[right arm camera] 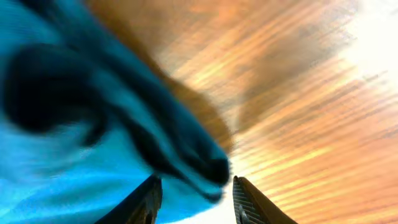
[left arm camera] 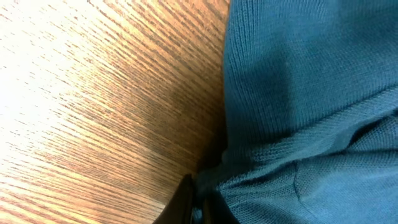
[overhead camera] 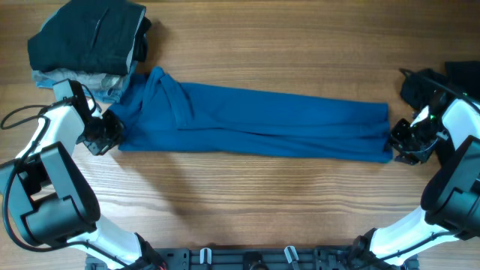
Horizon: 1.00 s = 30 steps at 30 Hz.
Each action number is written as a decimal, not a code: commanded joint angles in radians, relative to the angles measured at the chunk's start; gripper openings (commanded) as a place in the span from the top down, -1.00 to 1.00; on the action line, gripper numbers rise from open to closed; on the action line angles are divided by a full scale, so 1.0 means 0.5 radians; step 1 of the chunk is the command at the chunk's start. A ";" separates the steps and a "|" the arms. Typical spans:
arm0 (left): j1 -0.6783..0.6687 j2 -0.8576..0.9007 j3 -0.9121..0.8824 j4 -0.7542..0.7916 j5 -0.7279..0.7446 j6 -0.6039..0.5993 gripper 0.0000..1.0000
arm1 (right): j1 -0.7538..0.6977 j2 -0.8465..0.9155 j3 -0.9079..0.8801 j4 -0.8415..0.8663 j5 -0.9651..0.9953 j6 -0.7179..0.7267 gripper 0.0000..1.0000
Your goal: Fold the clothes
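The clothes (overhead camera: 255, 120), a royal-blue shirt, lie as a long narrow band across the middle of the table. My left gripper (overhead camera: 105, 135) sits at the band's left end. In the left wrist view its dark fingers (left arm camera: 199, 199) are pressed together on a bunched edge of the knit (left arm camera: 311, 93). My right gripper (overhead camera: 401, 142) is at the band's right end. The right wrist view is blurred; its fingers (right arm camera: 196, 199) stand apart with a fold of blue cloth (right arm camera: 74, 155) between them, and light shows beside the right finger (right arm camera: 249, 199).
A stack of dark garments (overhead camera: 90, 37) over a grey one (overhead camera: 90, 79) sits at the back left, touching the shirt's left end. Something black (overhead camera: 461, 75) lies at the right edge. Bare wooden table (overhead camera: 262, 202) stretches in front of the shirt.
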 commanded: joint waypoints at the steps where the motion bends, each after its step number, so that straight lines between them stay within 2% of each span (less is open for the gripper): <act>1: 0.021 -0.006 0.056 0.004 -0.033 -0.004 0.92 | -0.008 -0.026 0.096 -0.012 -0.446 -0.325 0.06; 4: 0.021 -0.006 0.056 -0.010 -0.034 -0.004 0.92 | -0.007 -0.026 0.098 0.047 -0.613 -0.360 -0.05; 6: 0.021 -0.006 0.056 -0.009 -0.034 -0.004 0.92 | -0.007 -0.026 0.094 0.095 -0.603 -0.250 -0.04; 7: 0.021 -0.006 0.056 -0.008 -0.034 -0.004 0.92 | -0.007 -0.025 0.089 0.111 -0.597 -0.208 0.19; 9: 0.021 -0.006 0.056 -0.009 -0.034 -0.004 0.92 | -0.005 -0.025 0.061 0.143 -0.571 -0.124 0.80; 10: 0.021 -0.006 0.055 -0.009 -0.034 -0.004 0.92 | 0.003 -0.025 0.029 0.156 -0.538 -0.057 0.91; 15: 0.021 -0.006 0.056 -0.008 -0.034 -0.004 0.92 | 0.085 -0.024 -0.125 0.214 -0.552 -0.050 0.91; 20: 0.021 -0.006 0.056 -0.008 -0.034 -0.004 0.92 | 0.164 -0.024 -0.182 0.622 -0.588 0.238 0.91; 22: 0.021 -0.006 0.056 -0.002 -0.034 -0.004 0.92 | 0.151 -0.024 -0.177 0.909 -0.805 0.266 0.90; 24: 0.021 -0.006 0.056 0.002 -0.034 -0.004 0.92 | 0.124 -0.027 -0.137 1.176 -1.379 0.275 0.81; 27: 0.021 -0.006 0.055 -0.006 -0.034 -0.004 0.92 | 0.143 -0.042 -0.080 1.023 -1.701 0.246 0.85; 30: 0.021 -0.006 0.055 -0.009 -0.034 -0.004 0.92 | 0.247 -0.054 -0.080 0.664 -1.628 -0.023 0.86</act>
